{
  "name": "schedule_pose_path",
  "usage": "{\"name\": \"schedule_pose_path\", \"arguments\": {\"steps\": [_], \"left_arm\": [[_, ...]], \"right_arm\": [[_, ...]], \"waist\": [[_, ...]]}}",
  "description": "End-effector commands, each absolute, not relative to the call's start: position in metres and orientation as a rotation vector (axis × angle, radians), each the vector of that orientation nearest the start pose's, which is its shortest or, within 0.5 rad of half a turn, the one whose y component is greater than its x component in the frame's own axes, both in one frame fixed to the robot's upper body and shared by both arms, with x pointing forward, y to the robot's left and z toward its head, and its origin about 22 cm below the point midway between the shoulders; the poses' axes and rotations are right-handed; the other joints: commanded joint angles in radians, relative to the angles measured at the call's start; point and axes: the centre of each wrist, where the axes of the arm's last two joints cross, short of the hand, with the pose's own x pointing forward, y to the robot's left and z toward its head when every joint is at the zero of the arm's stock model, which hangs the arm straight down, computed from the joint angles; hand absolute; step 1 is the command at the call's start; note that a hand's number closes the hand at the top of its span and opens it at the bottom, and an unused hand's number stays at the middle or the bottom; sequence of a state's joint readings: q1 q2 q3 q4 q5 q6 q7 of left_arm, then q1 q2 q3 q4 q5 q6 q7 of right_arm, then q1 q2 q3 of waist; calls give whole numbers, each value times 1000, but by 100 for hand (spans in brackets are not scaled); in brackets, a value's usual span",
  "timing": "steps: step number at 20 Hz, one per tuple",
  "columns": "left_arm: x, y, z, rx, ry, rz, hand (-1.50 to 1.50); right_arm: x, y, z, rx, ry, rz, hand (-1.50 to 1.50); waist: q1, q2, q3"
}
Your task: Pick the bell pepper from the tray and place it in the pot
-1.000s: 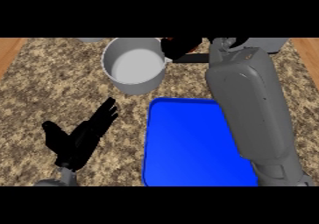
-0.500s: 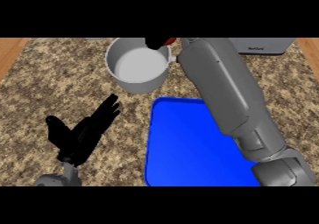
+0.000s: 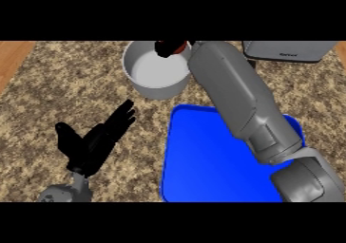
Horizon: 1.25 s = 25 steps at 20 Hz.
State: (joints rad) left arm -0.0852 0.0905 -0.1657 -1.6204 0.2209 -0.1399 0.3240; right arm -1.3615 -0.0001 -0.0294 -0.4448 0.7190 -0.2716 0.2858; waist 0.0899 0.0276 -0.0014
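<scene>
Item: bell pepper [image 3: 178, 47], red, clenched in right hand [image 3: 167, 48] over far rim of pot [image 3: 156, 70]; blue tray [image 3: 204, 161] w/o pepper. Left hand [image 3: 95, 142]: released, fingers straight, held above counter [image 3: 56, 95]. Advice: centre over pot opening, lower inside, then let go.

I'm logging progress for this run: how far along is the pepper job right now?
Done: the bell pepper is off the blue tray. In hand: the right hand holds it at the pot rim, fingers curled round it. Left: releasing it into the pot. The left hand is open.
</scene>
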Motion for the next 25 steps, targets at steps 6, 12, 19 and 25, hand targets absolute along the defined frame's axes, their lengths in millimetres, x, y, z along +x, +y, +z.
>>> {"name": "schedule_pose_path", "arguments": {"steps": [6, 12, 19, 25], "left_arm": [[254, 191, 37, -351, -1339, -270, 0], [261, 184, 36, -366, -1343, -275, 0], [256, 187, 30, -364, -1338, -281, 0], [249, 190, 28, -343, -1362, -233, 0]], "right_arm": [[459, -52, 165, -546, -1506, 505, -150], [460, -68, 144, -386, -1607, 338, -150], [460, -74, 135, -406, -1727, 194, -150], [463, -82, 135, -492, -1697, 126, -150]], "waist": [[54, 13, 1], [59, 23, 2], [49, 23, 1], [15, 10, 1]]}}
